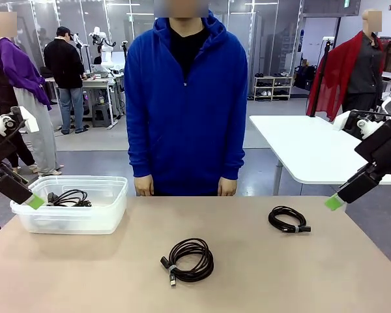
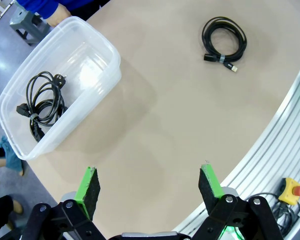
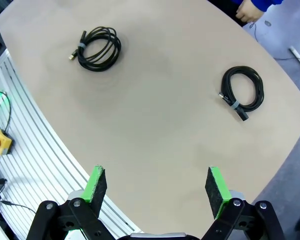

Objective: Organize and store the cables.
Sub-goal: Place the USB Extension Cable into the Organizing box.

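Three coiled black cables are in view. One coil point(image 1: 68, 197) point(image 2: 42, 102) lies inside the clear plastic bin point(image 1: 111, 215) point(image 2: 20, 145) at the table's left. A second coil point(image 1: 189, 259) point(image 2: 224, 42) point(image 3: 97, 48) lies on the bare table at front centre. The third coil point(image 1: 288, 219) point(image 3: 244, 91) rests further right. My left gripper point(image 1: 36, 201) point(image 2: 149, 187) hovers open and empty by the bin's left end. My right gripper point(image 1: 334, 202) point(image 3: 156, 185) hangs open and empty above the table's right edge, to the right of the third coil.
A person in a blue hoodie stands at the far side, hands point(image 1: 143, 186) point(image 1: 227, 187) at the table edge. A ribbed metal rail and a yellow box with a red stop button point(image 2: 292, 192) point(image 3: 0, 142) sit off my side of the table. A white table point(image 1: 313, 143) stands behind.
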Controlling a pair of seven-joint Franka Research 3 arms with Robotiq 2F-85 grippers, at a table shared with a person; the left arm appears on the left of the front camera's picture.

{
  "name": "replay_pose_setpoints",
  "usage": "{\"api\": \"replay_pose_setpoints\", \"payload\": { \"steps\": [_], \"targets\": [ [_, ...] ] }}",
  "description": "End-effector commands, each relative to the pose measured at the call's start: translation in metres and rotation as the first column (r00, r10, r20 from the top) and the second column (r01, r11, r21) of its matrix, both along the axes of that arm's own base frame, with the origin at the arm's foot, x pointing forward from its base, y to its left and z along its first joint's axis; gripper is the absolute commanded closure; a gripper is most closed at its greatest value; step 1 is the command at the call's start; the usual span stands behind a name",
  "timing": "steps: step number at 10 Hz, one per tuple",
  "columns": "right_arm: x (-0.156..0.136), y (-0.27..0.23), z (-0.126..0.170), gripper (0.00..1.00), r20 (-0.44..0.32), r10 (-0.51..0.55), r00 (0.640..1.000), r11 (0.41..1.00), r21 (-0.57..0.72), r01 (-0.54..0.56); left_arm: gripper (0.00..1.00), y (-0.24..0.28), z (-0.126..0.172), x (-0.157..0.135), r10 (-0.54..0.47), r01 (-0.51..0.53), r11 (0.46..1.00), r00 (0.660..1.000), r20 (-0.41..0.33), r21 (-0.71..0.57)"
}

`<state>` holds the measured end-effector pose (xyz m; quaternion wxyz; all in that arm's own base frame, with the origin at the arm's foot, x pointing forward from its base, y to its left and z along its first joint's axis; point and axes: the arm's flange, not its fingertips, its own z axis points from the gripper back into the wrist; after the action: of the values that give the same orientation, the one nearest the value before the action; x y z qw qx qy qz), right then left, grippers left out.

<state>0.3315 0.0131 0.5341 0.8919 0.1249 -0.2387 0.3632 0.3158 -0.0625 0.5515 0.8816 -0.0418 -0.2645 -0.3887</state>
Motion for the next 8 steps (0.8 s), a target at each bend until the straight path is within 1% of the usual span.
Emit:
{"api": "replay_pose_setpoints", "payload": {
  "steps": [1, 2, 3, 4, 5, 6, 7, 8],
  "targets": [
    [0.0, 0.0, -0.001, 0.0, -0.004, -0.006, 1.0, 1.0, -0.023, 0.006, 0.0, -0.015, -0.009, 0.006, -0.009, 0.008, 1.0, 0.999, -0.032, -0.026],
    [0.0, 0.0, -0.001, 0.0, -0.004, -0.006, 1.0, 1.0, -0.023, 0.006, 0.0, -0.032, -0.017, 0.01, 0.003, -0.007, 0.999, 0.997, -0.081, -0.053],
    [0.0, 0.0, -0.001, 0.0, -0.004, -0.006, 1.0, 1.0, -0.023, 0.006, 0.0, -0.05, -0.024, 0.011, 0.009, -0.02, 0.995, 0.993, -0.115, -0.097],
    [0.0, 0.0, -0.001, 0.0, -0.004, -0.006, 1.0, 1.0, -0.023, 0.006, 0.0, -0.064, -0.03, 0.009, 0.045, -0.06, 0.993, 0.989, -0.142, -0.099],
    [0.0, 0.0, -0.001, 0.0, -0.004, -0.006, 1.0, 1.0, -0.023, 0.006, 0.0, -0.081, -0.04, 0.009, 0.064, -0.085, 0.988, 0.984, -0.165, -0.128],
    [0.0, 0.0, -0.001, 0.0, -0.004, -0.006, 1.0, 1.0, -0.023, 0.006, 0.0, -0.092, -0.052, 0.009, 0.093, -0.105, 0.992, 0.984, -0.149, -0.075],
    [0.0, 0.0, -0.001, 0.0, -0.004, -0.006, 1.0, 1.0, -0.023, 0.006, 0.0, -0.108, -0.06, 0.011, 0.037, -0.05, 0.996, 0.986, -0.165, -0.076],
    [0.0, 0.0, -0.001, 0.0, -0.004, -0.006, 1.0, 1.0, -0.023, 0.006, 0.0, -0.125, -0.065, 0.014, 0.034, -0.043, 0.998, 0.985, -0.168, -0.051]
  ]
}}
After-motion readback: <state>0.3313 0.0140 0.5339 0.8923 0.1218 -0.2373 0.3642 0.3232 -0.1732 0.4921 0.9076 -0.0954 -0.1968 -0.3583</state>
